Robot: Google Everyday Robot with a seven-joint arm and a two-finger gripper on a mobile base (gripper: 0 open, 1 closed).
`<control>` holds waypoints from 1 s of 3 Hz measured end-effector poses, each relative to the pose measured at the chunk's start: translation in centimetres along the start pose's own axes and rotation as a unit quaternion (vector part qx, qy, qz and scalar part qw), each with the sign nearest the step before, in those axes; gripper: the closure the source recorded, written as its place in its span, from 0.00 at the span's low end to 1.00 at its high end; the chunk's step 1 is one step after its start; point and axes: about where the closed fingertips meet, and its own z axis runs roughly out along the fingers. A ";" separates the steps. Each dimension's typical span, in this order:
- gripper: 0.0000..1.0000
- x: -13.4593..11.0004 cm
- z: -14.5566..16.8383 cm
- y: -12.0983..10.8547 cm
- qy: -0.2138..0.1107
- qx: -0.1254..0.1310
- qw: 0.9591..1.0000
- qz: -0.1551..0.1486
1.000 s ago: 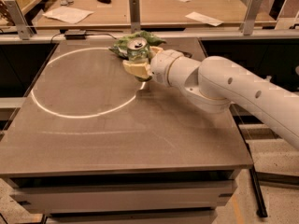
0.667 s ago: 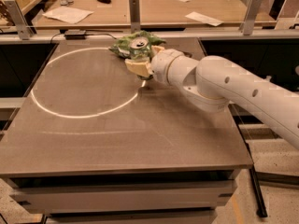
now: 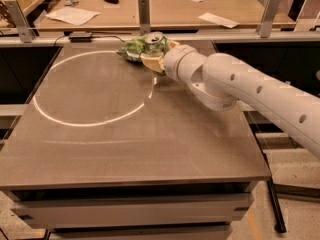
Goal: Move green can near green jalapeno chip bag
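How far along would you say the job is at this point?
Nearly done: the green can is already right beside the green jalapeno chip bag, at the far edge of the table. In hand: the pincer grips the can. Left: set it down, release it and withdraw.

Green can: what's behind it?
The shiny wrinkly green chip bag lies just left of and behind the slim light-green can, at the grey table's far edge. The cream tool is shut on the can, covering its lower body; whether can and bag touch is hidden.
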 end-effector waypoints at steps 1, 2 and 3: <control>1.00 0.5 1.5 -0.8 -0.001 0.017 1.000 0.016; 1.00 1.8 2.4 -1.5 -0.002 0.037 0.998 0.058; 0.82 2.4 2.8 -1.2 0.005 0.036 0.996 0.081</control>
